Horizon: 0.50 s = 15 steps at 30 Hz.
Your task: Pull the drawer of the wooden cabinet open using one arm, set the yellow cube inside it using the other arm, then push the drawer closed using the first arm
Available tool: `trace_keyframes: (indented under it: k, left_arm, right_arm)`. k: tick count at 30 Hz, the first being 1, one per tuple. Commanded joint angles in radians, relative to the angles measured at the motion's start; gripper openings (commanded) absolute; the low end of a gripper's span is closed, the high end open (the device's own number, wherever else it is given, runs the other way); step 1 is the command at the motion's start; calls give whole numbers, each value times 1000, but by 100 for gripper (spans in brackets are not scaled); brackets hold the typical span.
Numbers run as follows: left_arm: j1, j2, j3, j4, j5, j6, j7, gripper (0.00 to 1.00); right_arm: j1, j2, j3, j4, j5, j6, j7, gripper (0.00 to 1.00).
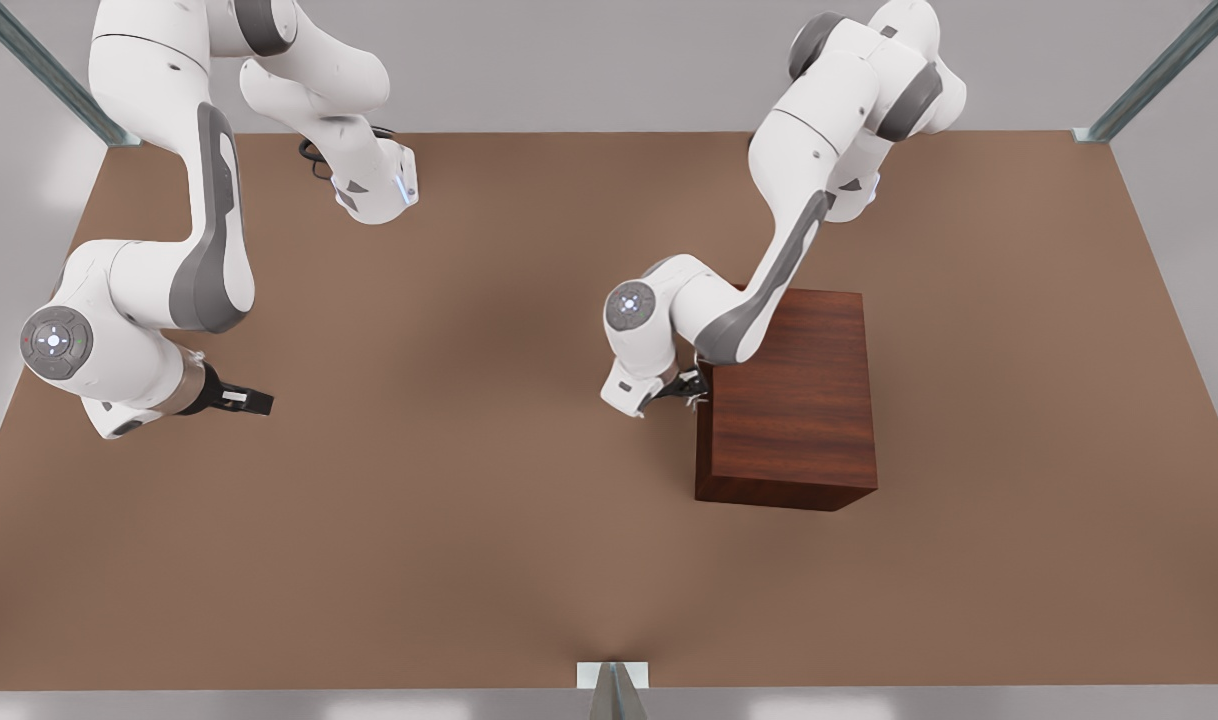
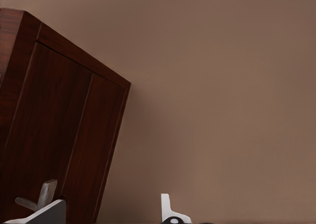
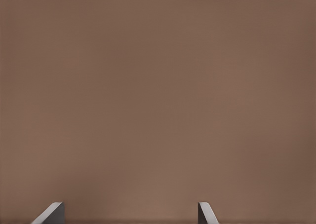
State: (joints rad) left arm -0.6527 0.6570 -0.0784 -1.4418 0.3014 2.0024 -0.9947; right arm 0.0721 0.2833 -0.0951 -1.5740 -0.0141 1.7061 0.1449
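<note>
The wooden cabinet (image 1: 789, 400) stands right of centre in the front view, and its drawer (image 2: 54, 135) sits flush in it, facing the front view's left. My left gripper (image 1: 691, 388) is at that face, open, one fingertip (image 2: 52, 213) close by the silver handle (image 2: 45, 192) and the other fingertip (image 2: 167, 206) off to the side of the cabinet. My right gripper (image 1: 254, 401) waits open at the front view's left, high over bare table, with nothing between its fingers (image 3: 57, 211). The yellow cube is out of view.
The brown table (image 1: 469, 520) spreads wide around the cabinet. Metal frame posts (image 1: 1159, 70) stand at the far corners, and a bracket (image 1: 612, 680) sits at the middle of the near edge.
</note>
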Motion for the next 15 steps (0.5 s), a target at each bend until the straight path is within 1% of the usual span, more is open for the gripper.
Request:
trace_keyframes:
  k: [1, 2, 3, 4, 5, 6, 8, 9, 10, 11, 12, 13, 14, 15]
  left_arm:
    - [2, -2, 2, 3, 1, -4, 94, 100]
    - [2, -10, 5, 70, -37, -10, 39, 100]
    - [5, -11, 5, 208, -88, -155, 19, 100]
    - [4, -26, 2, 273, -90, -273, 24, 100]
    - [8, -74, 2, 276, -88, -312, 33, 100]
    - [53, -141, 3, 276, -90, -394, 199, 100]
    - [292, -241, 5, 265, -165, -491, 787, 100]
    - [448, -263, 5, 261, -276, -534, 920, 100]
    - [522, -287, 3, 224, -301, -573, 939, 100]
    - [558, -446, 14, -16, -297, -391, 1008, 100]
    - [564, -459, 17, -43, -297, -340, 1024, 100]
    - [564, -404, 15, 35, -289, -340, 993, 100]
    - [562, -387, 15, 73, -298, -340, 993, 100]
    - [561, -381, 15, 73, -300, -340, 993, 100]
  right_arm:
    - [0, -1, 0, 0, 0, 0, -21, 100]
    - [0, -1, 0, 2, 0, 0, -21, 100]
    - [0, -1, 0, 2, 0, 0, -21, 100]
    - [0, -1, 0, 2, 0, 0, -21, 100]
    - [0, -1, 0, 2, 0, 0, -21, 100]
    - [0, -1, -2, 2, 0, 0, -21, 100]
    - [0, -1, 0, 2, 0, 0, -21, 100]
    - [0, -1, -2, 2, 0, 0, -22, 100]
    - [-1, -1, -2, 2, 0, -2, -22, 100]
    - [-1, -1, -2, 2, 0, 0, -24, 100]
    - [-3, -1, -2, 2, 0, 0, -24, 100]
    - [-3, -1, -2, 2, 0, 0, -24, 100]
    - [-3, -1, -2, 2, 0, 0, -24, 100]
    - [-2, -1, -2, 2, 0, 0, -24, 100]
